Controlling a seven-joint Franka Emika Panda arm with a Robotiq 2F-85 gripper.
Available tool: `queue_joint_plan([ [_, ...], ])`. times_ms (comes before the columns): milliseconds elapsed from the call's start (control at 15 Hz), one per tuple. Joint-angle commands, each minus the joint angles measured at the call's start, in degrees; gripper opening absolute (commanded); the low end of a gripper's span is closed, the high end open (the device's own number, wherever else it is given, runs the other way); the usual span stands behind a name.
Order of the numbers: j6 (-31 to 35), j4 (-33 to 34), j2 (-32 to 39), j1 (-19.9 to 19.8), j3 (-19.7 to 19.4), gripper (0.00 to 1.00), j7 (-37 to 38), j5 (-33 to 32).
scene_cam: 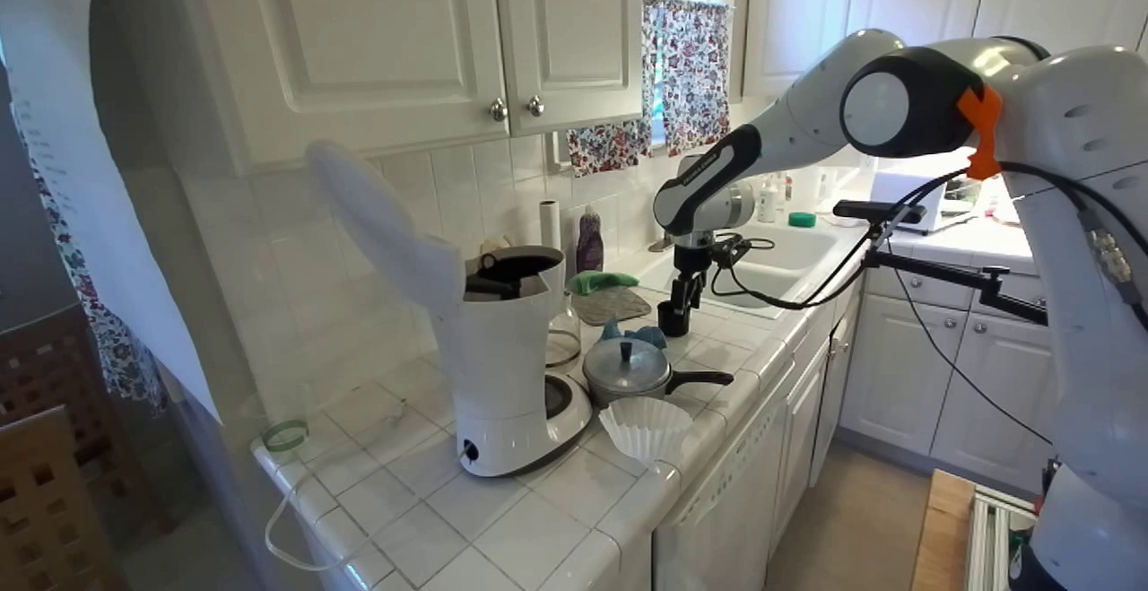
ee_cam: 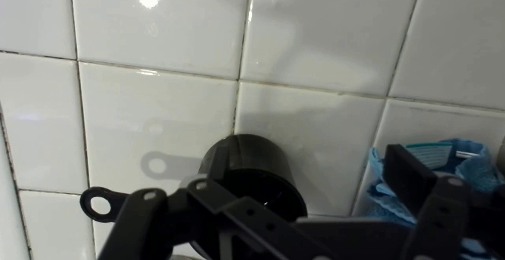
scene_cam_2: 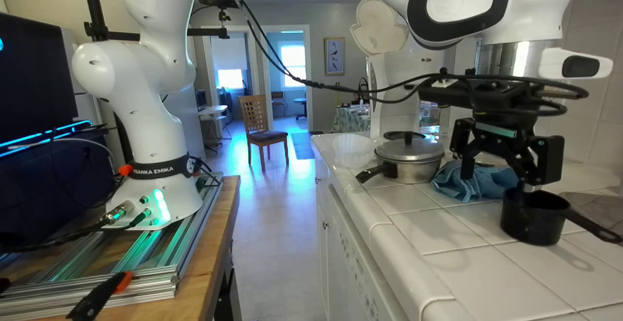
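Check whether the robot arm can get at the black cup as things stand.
Probably yes: its open gripper is right at the black cup, one finger at or over the rim; the blue cloth lies apart from the cup, so the way seems free.

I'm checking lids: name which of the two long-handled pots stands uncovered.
The small black pot nearest the hand: its top is open, whereas the silver saucepan has its lid on.
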Motion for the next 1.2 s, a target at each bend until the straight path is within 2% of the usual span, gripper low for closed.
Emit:
queue_joint_plan([
  [0, 0.3, 1.2, 1.2, -0.9, 0.9, 1.0, -1.5, 1.0],
  [1133, -5.8, 2.1, 1.9, -0.1, -0.4, 1.0, -0.5, -1.1],
])
